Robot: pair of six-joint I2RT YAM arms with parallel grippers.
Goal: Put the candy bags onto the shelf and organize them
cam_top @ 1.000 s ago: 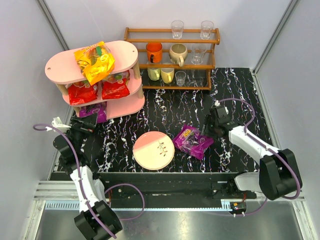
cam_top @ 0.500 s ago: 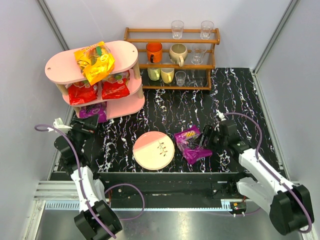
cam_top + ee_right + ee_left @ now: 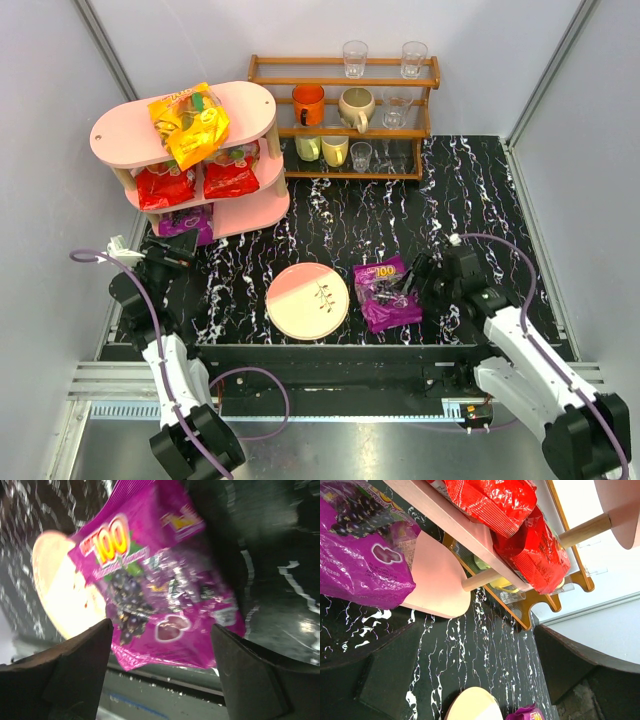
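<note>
The pink shelf (image 3: pixel 250 105) stands at the back left. An orange-yellow candy bag (image 3: pixel 188 122) lies on its top board, two red bags (image 3: pixel 165 185) (image 3: pixel 231 172) on the middle board, and a purple bag (image 3: pixel 185 222) on the bottom board. A second purple bag (image 3: pixel 388 293) lies on the table right of the plate. My right gripper (image 3: pixel 420 285) is open at that bag's right edge; in the right wrist view the bag (image 3: pixel 160 590) lies ahead between the spread fingers (image 3: pixel 80 670). My left gripper (image 3: pixel 165 255) is open and empty in front of the shelf's bottom board (image 3: pixel 435 585).
A round pink-and-cream plate (image 3: pixel 308 300) lies at the front centre, close to the loose purple bag. A brown wooden rack (image 3: pixel 345 120) with mugs and glasses stands at the back, right of the shelf. The table's near edge is just in front of the bag.
My right gripper has moved toward the near edge and risen a little at the purple bag's right side. The bag has turned and shifted a little. The left arm has not moved.
</note>
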